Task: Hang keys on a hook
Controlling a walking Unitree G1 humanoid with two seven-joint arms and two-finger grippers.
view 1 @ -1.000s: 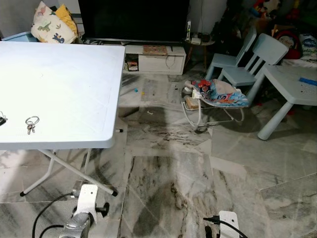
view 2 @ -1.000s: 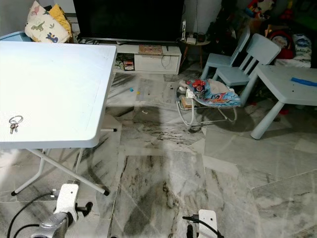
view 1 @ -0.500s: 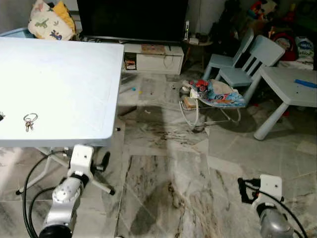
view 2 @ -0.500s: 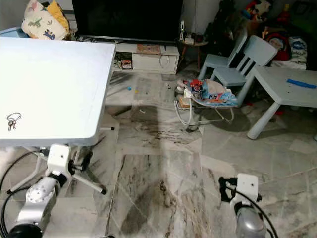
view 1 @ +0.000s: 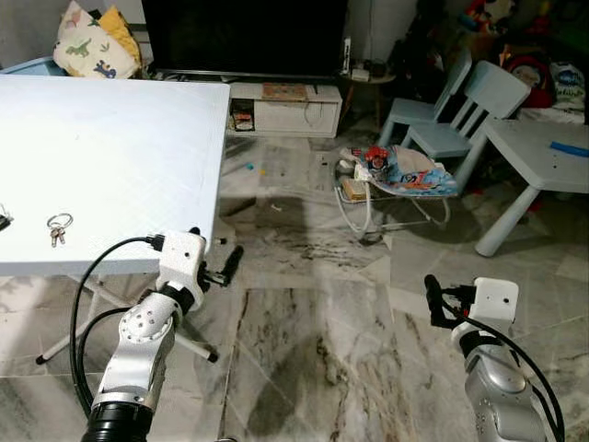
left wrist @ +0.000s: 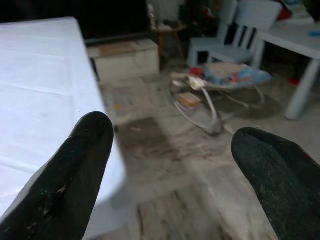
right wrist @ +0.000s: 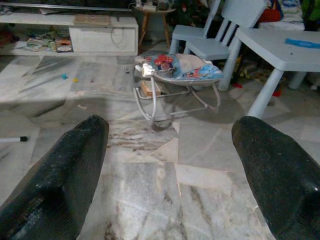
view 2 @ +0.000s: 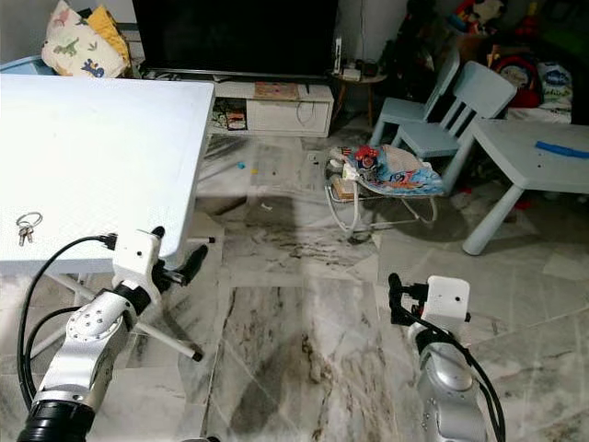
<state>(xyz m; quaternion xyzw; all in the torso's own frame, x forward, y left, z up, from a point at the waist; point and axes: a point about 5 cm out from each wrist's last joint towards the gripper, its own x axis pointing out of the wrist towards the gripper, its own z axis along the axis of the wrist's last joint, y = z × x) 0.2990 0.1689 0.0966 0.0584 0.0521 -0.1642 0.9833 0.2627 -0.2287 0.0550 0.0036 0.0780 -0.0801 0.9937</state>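
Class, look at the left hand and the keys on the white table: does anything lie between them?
Nothing visible does. The keys lie alone on the white table near its front edge. The left hand, fingers apart, hangs off the table's front corner, over the floor, with bare tabletop between it and the keys.

Head eyes look down; wrists face bouncer (right wrist: pixel 180 67).

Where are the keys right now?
The keys lie on the white folding table, near its front edge on the robot's left. The left tool hovers open off the table's front right corner, apart from them.
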